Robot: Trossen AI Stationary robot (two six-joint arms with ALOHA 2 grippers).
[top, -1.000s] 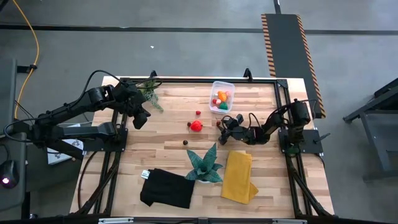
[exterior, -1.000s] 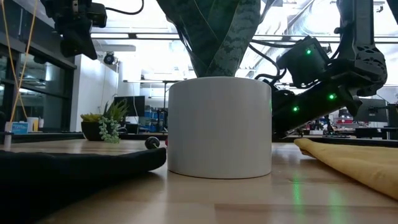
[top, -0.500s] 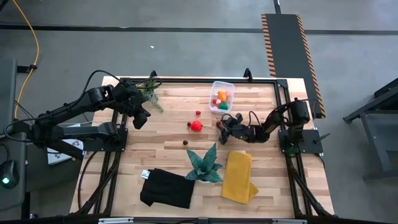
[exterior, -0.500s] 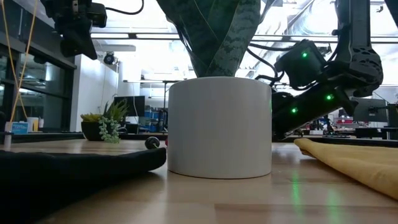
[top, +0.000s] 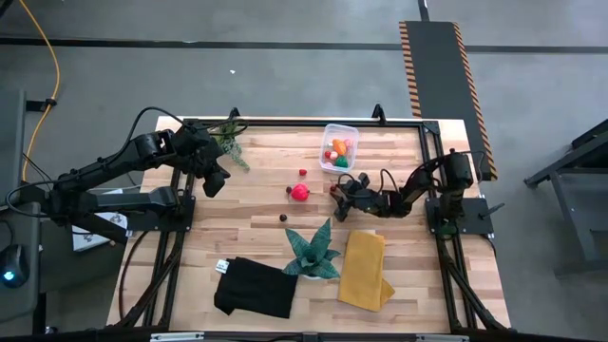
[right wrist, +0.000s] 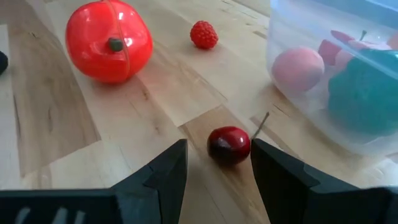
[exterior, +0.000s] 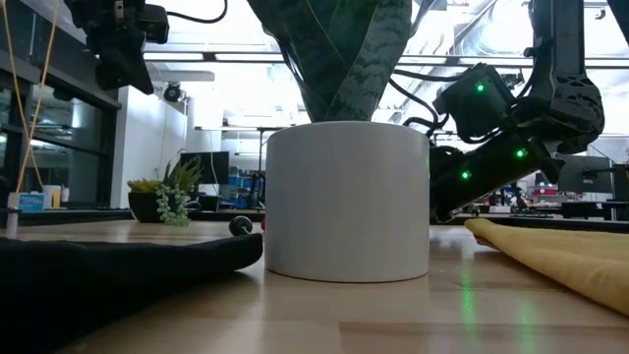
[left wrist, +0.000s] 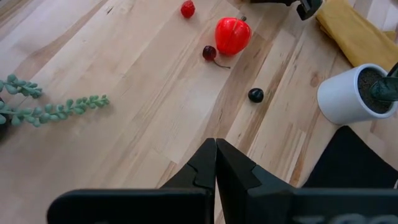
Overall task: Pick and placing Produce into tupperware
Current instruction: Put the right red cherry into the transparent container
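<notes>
cherry: small dark red glossy toy cherry (right wrist: pixel 229 145) with a thin stem, sitting on the wood right between the right gripper's (right wrist: pixel 217 163) fingertips, not pinched as far as I can see
right gripper: fingers apart, down low at the table, one either side of the cherry
tupperware: small clear plastic tub with rounded corners (right wrist: pixel 292 68), just beyond the gripper and off to one side; inside it a pink piece, a teal-green piece and a few red bits
tomato: shiny red toy tomato (right wrist: pixel 109 41), ahead of the gripper on the other side from the tub
strawberry: tiny bumpy red toy strawberry (right wrist: pixel 204 35), farther ahead, between tomato and tub
dark ball: little black round piece (left wrist: pixel 255 95), out in front of the left gripper (left wrist: pixel 216 163)
left gripper: fingers pressed together on nothing, hanging above the table's left side, well away from the tub
table: light wooden plank top (top: pixel 256 204)
</notes>
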